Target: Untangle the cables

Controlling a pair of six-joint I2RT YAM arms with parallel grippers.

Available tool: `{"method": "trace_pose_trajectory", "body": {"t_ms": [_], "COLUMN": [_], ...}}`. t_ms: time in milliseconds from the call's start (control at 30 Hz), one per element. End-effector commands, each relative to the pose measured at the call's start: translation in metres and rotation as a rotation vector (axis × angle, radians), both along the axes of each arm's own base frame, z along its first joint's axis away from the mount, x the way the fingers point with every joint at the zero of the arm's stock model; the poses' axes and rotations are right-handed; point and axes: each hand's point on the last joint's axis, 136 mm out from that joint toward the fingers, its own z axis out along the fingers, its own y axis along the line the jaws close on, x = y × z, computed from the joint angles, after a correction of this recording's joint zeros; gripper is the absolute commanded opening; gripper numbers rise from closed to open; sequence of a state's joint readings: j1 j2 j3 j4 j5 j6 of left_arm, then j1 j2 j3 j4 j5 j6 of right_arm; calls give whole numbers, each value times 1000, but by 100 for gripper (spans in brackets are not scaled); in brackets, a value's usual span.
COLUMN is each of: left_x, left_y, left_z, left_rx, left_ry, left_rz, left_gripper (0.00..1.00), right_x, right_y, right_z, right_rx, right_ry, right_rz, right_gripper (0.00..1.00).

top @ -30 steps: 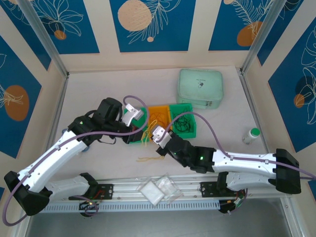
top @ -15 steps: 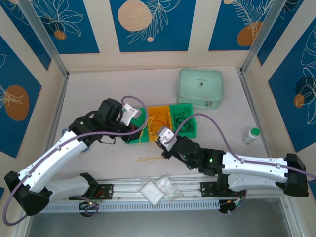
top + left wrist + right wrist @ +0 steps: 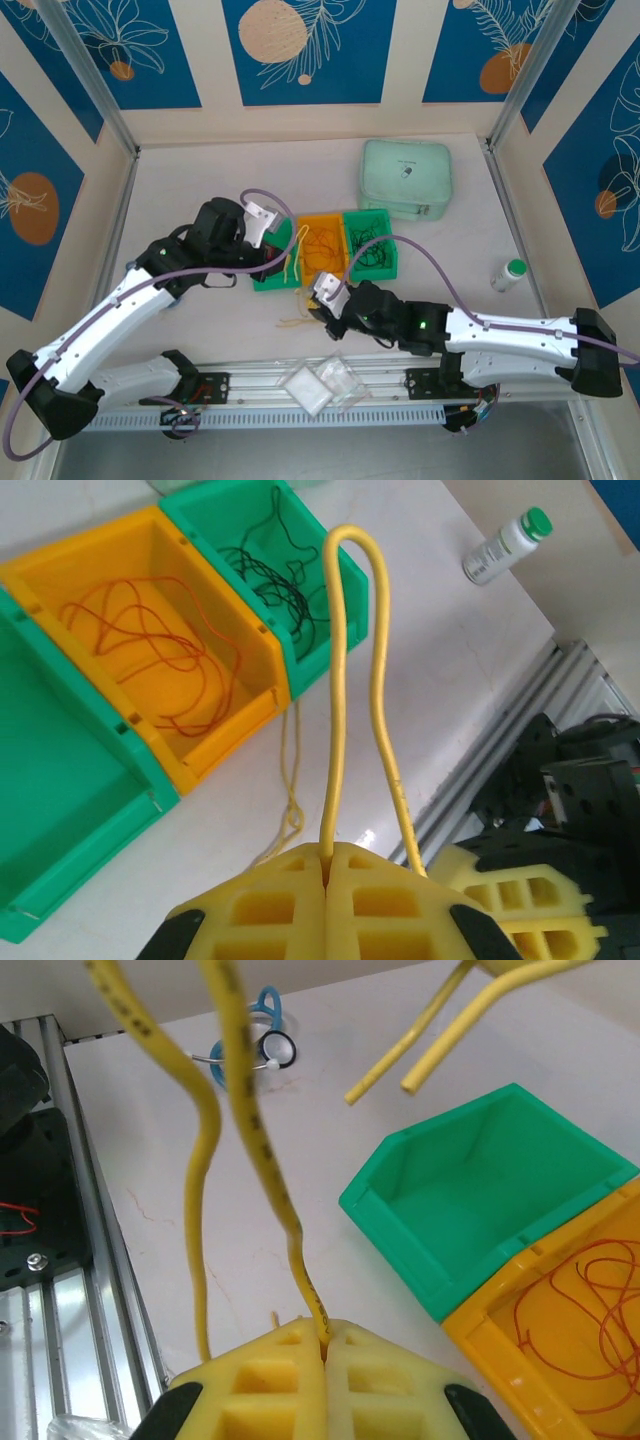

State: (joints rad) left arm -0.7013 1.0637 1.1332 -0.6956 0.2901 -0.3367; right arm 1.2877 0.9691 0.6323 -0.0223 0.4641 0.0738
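My left gripper [image 3: 264, 221] [image 3: 328, 852] is shut on a pale yellow cable [image 3: 345, 650], which arches up over the bins and comes back down beside the pads. Nearer the front edge, my right gripper [image 3: 325, 294] [image 3: 325, 1332] is shut on a yellow cable [image 3: 250, 1110] as well. Yellow strands [image 3: 297, 262] hang between the two grippers. Another yellow cable [image 3: 296, 322] lies loose on the table. Brown-orange cables [image 3: 150, 650] sit in the orange bin [image 3: 322, 222]. Black cables [image 3: 275, 570] fill the right green bin [image 3: 385, 268]. The left green bin [image 3: 490, 1190] holds nothing.
A mint zip case [image 3: 405, 178] lies at the back. At the right stands a white bottle with a green cap [image 3: 510, 273] [image 3: 505, 545]. Clear plastic bags [image 3: 322, 382] rest on the near rail. A blue-ringed small item [image 3: 262, 1045] lies on the table to the left.
My right gripper has pulled back toward the near edge with its yellow cable. My left gripper has moved slightly toward the back, so the two stand further apart.
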Motion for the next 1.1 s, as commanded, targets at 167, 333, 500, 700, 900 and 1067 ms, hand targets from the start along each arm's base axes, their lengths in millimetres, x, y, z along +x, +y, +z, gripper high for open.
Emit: {"method": "trace_pose_trajectory", "body": {"t_ms": [167, 333, 500, 700, 900, 1067], "left_x": [18, 25, 35, 49, 57, 66], "left_y": [42, 61, 66, 59, 58, 55], "left_z": [2, -9, -25, -32, -46, -67], "left_rx": [106, 211, 277, 273, 308, 304], "left_ry": [-94, -97, -97, -127, -88, -11], "left_rz": [204, 283, 315, 326, 339, 351], "left_gripper": [1, 2, 5, 17, 28, 28], "right_x": [28, 58, 80, 88, 92, 93], "right_y": [-42, -79, -107, -111, -112, -113], "right_z": [46, 51, 44, 42, 35, 36], "right_rx": [92, 44, -41, 1, 9, 11], "right_ry": [10, 99, 229, 306, 354, 362], "right_rz": [-202, -375, -484, -491, -496, -492], "right_gripper": [0, 0, 0, 0, 0, 0]}}
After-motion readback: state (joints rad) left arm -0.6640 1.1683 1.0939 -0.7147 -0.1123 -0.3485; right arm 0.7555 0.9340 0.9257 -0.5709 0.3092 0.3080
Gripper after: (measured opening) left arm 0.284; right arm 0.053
